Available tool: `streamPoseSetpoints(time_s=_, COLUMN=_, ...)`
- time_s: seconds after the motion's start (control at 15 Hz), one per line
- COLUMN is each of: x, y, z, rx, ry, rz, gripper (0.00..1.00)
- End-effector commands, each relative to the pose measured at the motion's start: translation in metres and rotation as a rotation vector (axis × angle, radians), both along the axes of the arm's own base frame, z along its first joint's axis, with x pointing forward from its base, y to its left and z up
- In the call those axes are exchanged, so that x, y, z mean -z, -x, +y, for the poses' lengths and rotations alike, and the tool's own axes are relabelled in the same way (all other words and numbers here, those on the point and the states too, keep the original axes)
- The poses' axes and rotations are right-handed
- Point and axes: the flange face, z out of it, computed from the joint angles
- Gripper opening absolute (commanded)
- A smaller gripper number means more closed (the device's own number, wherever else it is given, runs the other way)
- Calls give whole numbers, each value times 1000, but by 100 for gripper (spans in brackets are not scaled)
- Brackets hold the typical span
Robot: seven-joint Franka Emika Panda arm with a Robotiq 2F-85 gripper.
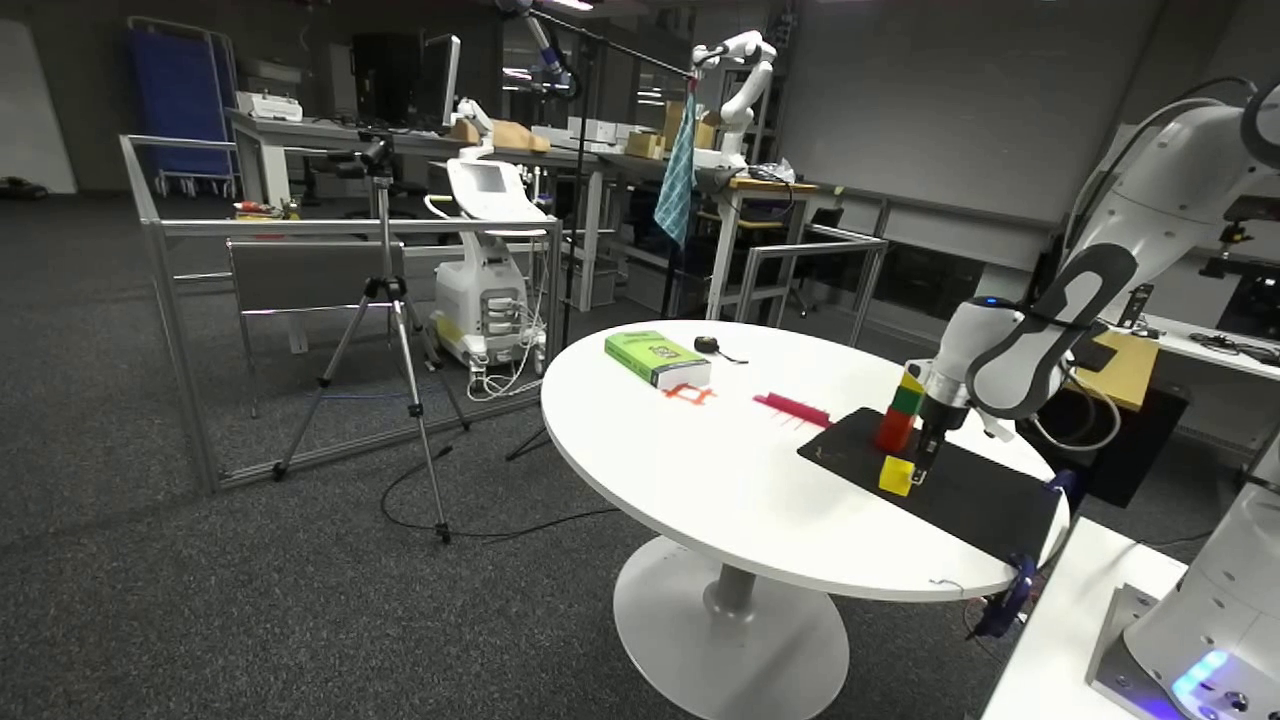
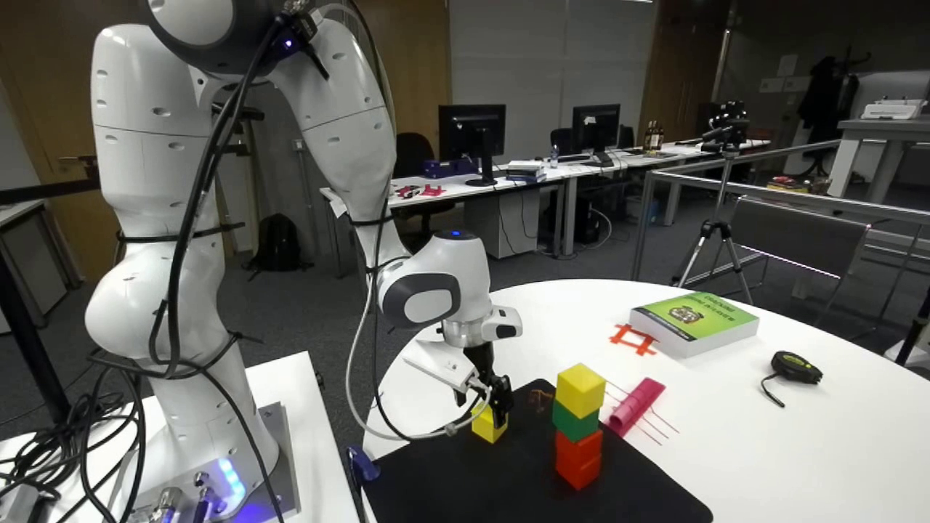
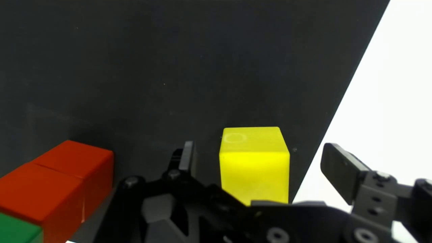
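My gripper [image 3: 262, 162] is open, with its fingers on either side of a yellow cube [image 3: 254, 172] and a gap on each side in the wrist view. The gripper also shows in both exterior views [image 1: 922, 474] [image 2: 500, 408], low over the black mat [image 2: 465, 479]. The cube rests on the mat [image 1: 960, 490] and shows in both exterior views [image 1: 896, 476] [image 2: 490, 426]. Beside it stands a stack: a yellow cube [image 2: 580, 388] on a green cube [image 2: 575, 421] on two red cubes [image 2: 578, 457]. In the wrist view, red cubes [image 3: 57, 182] and a green corner [image 3: 18, 229] show lower left.
The white round table [image 1: 660, 470] carries a green book [image 1: 655, 358], a tape measure [image 2: 796, 367], an orange-red lattice piece [image 2: 633, 339] and a magenta piece [image 2: 636, 405] with thin strands. Blue clamps [image 1: 1020, 590] sit at the table edge near the mat. A cable hangs by the gripper.
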Motion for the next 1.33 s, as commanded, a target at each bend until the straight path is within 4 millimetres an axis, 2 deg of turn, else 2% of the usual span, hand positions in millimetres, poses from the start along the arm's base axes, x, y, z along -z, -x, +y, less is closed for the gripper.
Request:
streamPoseSetpoints(time_s=0.0, x=12, y=-14, z=2, rx=15, ry=-17, rz=-39, gripper=100)
streamPoseSetpoints(time_s=0.47, x=25, y=-32, z=-1, rx=15, ry=-28, rz=-64, gripper=100)
streamPoseSetpoints(time_s=0.6, x=25, y=-35, z=-3, rx=13, ry=-27, rz=-67, gripper=72)
streamPoseSetpoints(time_s=0.93, x=26, y=-36, z=-4, rx=8, ry=-13, rz=-51, gripper=36)
streamPoseSetpoints(time_s=1.0, x=23, y=-34, z=-4, rx=5, ry=-7, rz=-50, gripper=31)
streamPoseSetpoints(time_s=1.27, x=7, y=-20, z=-3, rx=-13, ry=6, rz=-53, gripper=31)
